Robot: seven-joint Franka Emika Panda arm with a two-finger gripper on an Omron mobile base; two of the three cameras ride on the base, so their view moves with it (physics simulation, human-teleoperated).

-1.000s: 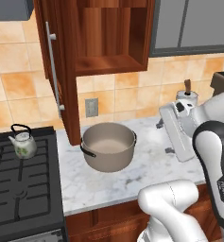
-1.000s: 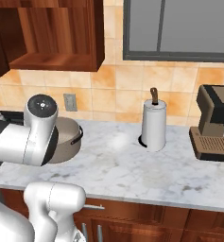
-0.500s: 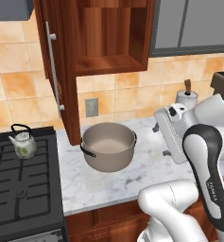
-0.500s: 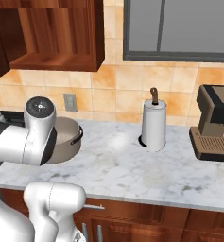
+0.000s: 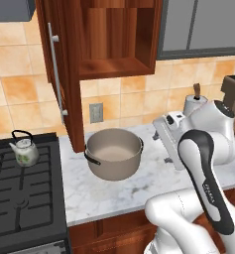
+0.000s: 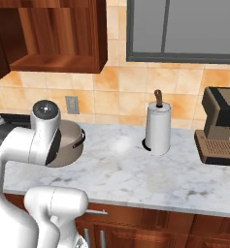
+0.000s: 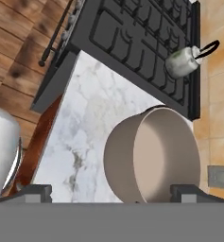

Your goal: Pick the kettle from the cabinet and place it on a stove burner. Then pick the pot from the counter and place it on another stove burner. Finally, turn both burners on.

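The kettle [image 5: 24, 150] already sits on the far burner [image 5: 20, 163] of the range, so the pot [image 5: 114, 153] comes next; it rests on the counter [image 5: 139, 186] under the cabinet [image 5: 94, 44]. The gripper [image 7: 116, 191] hangs spread wide and empty, and must drop onto the pot's rim.

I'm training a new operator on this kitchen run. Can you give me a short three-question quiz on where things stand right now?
1. True or false: the kettle already sits on the stove.
2. Where is the pot? A) on a burner B) on the counter C) in the cabinet
3. Fill in: in the hand view the tool stands ____, holding nothing.

Key: 1 true; 2 B; 3 open
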